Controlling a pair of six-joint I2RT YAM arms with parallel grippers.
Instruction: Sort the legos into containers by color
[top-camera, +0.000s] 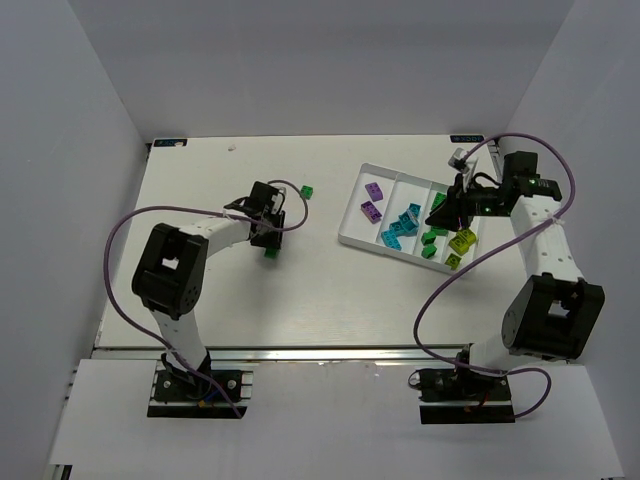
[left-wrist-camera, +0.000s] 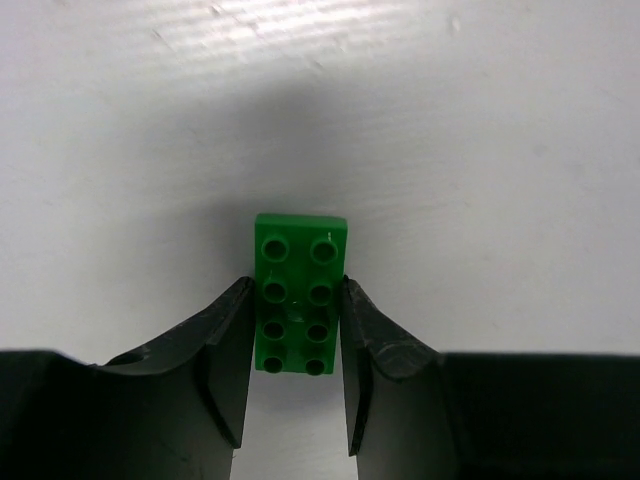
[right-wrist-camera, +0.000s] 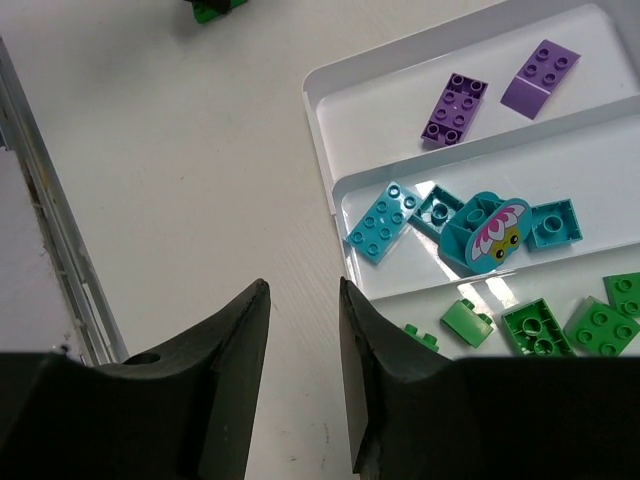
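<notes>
While it is held just over the bench (top-camera: 330, 300) with its studs up, the green two-by-four lego (left-wrist-camera: 299, 300) sits between the two fingers of the left claw (left-wrist-camera: 296, 285). The fingers touch both of its long sides, so the claw is closed on the brick at about the brick's width. The brick is lifted only a little.

In the top view this brick is well apart from the white tray (right-wrist-camera: 318, 140), out beyond the tray's purple end. A smaller green lego (top-camera: 309, 190) lies loose on the bench between it and the tray, nearer to the tray.

In the tray, the end compartment holds two purple legos (right-wrist-camera: 455, 108). The middle compartment holds teal legos (right-wrist-camera: 382, 222), one of them rounded with a flower face (right-wrist-camera: 485, 232). The third compartment holds green legos (right-wrist-camera: 538, 330) and, in the top view, a fourth holds yellow-green ones (top-camera: 462, 240).

The right claw (right-wrist-camera: 303, 283) hangs over this third compartment. Its fingers are a small gap apart, and it holds nothing.
</notes>
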